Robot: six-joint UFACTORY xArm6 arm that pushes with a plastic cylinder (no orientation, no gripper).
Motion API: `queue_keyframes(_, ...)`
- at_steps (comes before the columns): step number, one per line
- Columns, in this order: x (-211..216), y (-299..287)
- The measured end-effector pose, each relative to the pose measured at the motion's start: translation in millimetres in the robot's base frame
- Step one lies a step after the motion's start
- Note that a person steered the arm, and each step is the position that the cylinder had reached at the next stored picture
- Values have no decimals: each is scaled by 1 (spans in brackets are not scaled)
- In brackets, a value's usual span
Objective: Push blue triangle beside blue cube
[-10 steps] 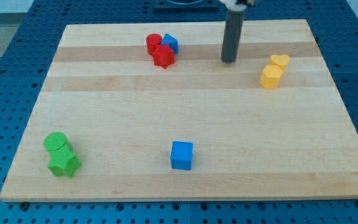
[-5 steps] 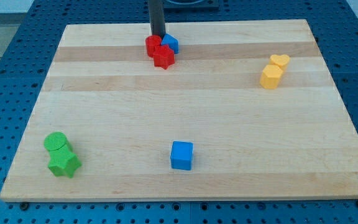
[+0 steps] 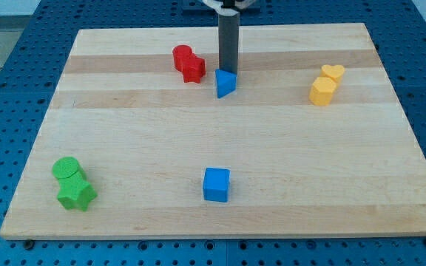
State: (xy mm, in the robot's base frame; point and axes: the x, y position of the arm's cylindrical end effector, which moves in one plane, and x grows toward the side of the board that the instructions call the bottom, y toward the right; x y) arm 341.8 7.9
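My tip [image 3: 228, 72], the lower end of the straight dark rod, sits on the pale wooden board [image 3: 220, 133] touching the top edge of the small blue triangle block [image 3: 225, 83]; the rod has no jaws, nothing is clamped. Red cylinder block [image 3: 182, 55] and red star-shaped block [image 3: 193, 69] lie touching each other at 9 o'clock of the tip, near it. Blue cube block [image 3: 216, 184] lies at 6 o'clock, well apart from the triangle. Two yellow blocks [image 3: 325, 84] at 3 o'clock; two green blocks [image 3: 72, 183] at 8 o'clock.
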Motion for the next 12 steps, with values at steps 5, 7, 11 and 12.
queue_keyframes(5, 182, -32)
queue_keyframes(7, 180, -20)
queue_keyframes(11, 179, -68)
queue_keyframes(12, 203, -98)
